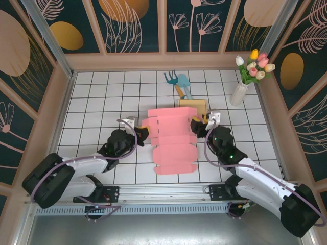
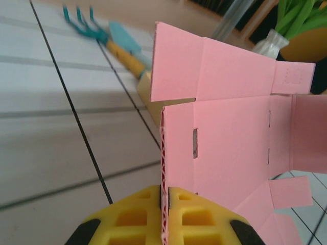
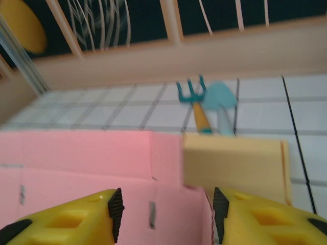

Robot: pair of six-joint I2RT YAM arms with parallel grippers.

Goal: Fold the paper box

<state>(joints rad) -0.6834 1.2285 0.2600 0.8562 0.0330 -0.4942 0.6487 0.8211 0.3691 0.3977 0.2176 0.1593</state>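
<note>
The pink paper box (image 1: pixel 171 138), unfolded, is held up at its back part over the middle of the tiled table, with its side panels partly raised. My left gripper (image 1: pixel 143 133) is at the box's left side. In the left wrist view its yellow fingers (image 2: pixel 133 217) are shut on the corrugated edge of an upright pink panel (image 2: pixel 230 132). My right gripper (image 1: pixel 196 126) is at the box's right side. In the right wrist view it (image 3: pixel 166 209) stands open above the pink sheet (image 3: pixel 87 158), and the raised right wall's edge runs just inside its right finger (image 3: pixel 255 219).
A tan box (image 1: pixel 193 106) sits right behind the pink one and looms close in the right wrist view (image 3: pixel 235 163). Beyond it lie a teal garden fork and trowel (image 1: pixel 178 84). A vase of tulips (image 1: pixel 240 92) stands back right. Wooden walls ring the table.
</note>
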